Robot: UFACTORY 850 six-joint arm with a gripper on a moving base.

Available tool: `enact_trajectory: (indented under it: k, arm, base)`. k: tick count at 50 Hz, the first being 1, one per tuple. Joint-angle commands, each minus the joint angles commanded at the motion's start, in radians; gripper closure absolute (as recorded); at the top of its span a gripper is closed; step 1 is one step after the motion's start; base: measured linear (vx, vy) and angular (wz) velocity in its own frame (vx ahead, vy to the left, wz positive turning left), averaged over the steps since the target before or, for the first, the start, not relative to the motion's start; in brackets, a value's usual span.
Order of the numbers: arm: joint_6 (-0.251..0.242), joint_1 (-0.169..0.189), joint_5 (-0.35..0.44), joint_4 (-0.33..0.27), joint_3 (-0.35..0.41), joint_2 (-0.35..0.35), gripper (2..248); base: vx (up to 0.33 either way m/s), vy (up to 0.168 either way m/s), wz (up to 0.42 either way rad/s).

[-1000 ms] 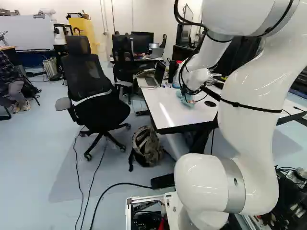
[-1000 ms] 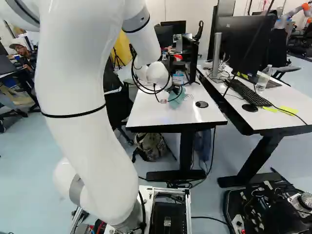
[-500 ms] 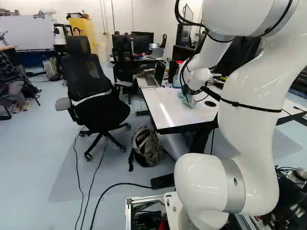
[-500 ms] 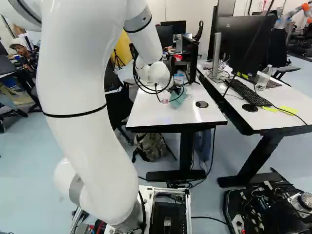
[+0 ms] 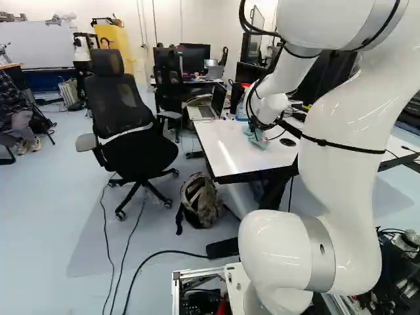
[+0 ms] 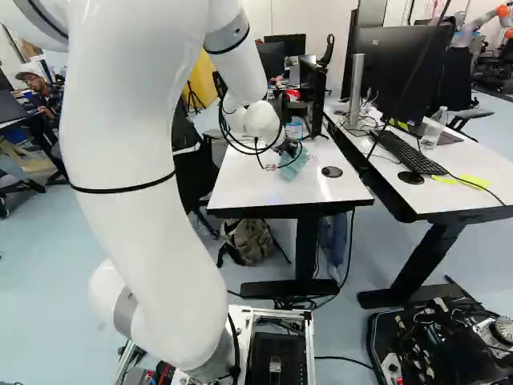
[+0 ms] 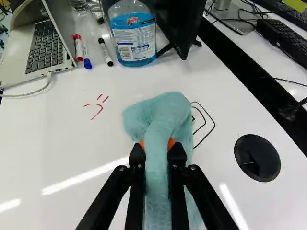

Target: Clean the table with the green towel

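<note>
My black gripper (image 7: 157, 147) pinches the bunched, pale blue-green cloth towel (image 7: 165, 112) on the glossy white table (image 7: 62, 143), now nudged slightly toward the black marks (image 7: 214, 125), so wiping seems underway, with red marks (image 7: 100, 111) farther off left to clean.

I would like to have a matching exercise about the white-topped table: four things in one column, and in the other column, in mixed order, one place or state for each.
Things
1. Light blue-green cloth towel
2. Clear plastic bottle
3. Open silver laptop
4. Round black cap

Places or states
A. Set into the white tabletop
B. Has a thin white cable at its side
C. Gripped between the two fingers of the black pincer
D. Contains blue liquid

Right pairs: 1-C, 2-D, 3-B, 4-A
</note>
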State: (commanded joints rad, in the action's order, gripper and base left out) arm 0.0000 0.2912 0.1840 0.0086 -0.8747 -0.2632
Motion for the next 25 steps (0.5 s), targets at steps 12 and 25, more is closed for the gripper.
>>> enact_trajectory:
  k: [12, 25]
  arm:
    - [0.0, 0.0, -0.024, 0.0, 0.0, 0.0, 197]
    - [0.0, 0.0, -0.05, 0.0, 0.0, 0.0, 197]
  base:
    - [0.0, 0.0, 0.0]
    - [0.0, 0.0, 0.0]
